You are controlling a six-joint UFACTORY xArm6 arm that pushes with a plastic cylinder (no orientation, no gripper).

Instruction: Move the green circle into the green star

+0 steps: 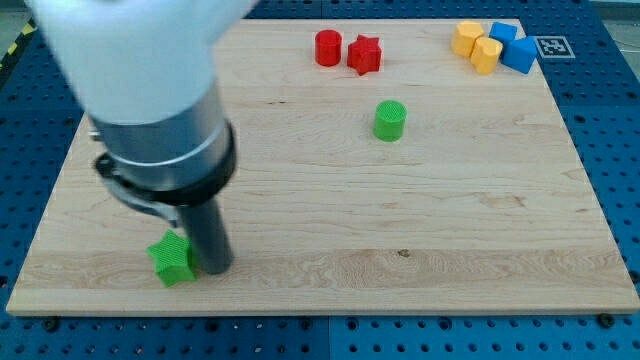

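The green circle is a short green cylinder standing on the wooden board, right of centre in the upper half. The green star lies near the board's bottom left corner. My tip is at the lower end of the dark rod, touching or almost touching the green star's right side. The green circle is far from both, up and to the view's right. The arm's large grey and white body hides the upper left of the board.
A red cylinder and a red star sit together at the top centre. Two yellow blocks and two blue blocks cluster at the top right corner, beside a black and white marker.
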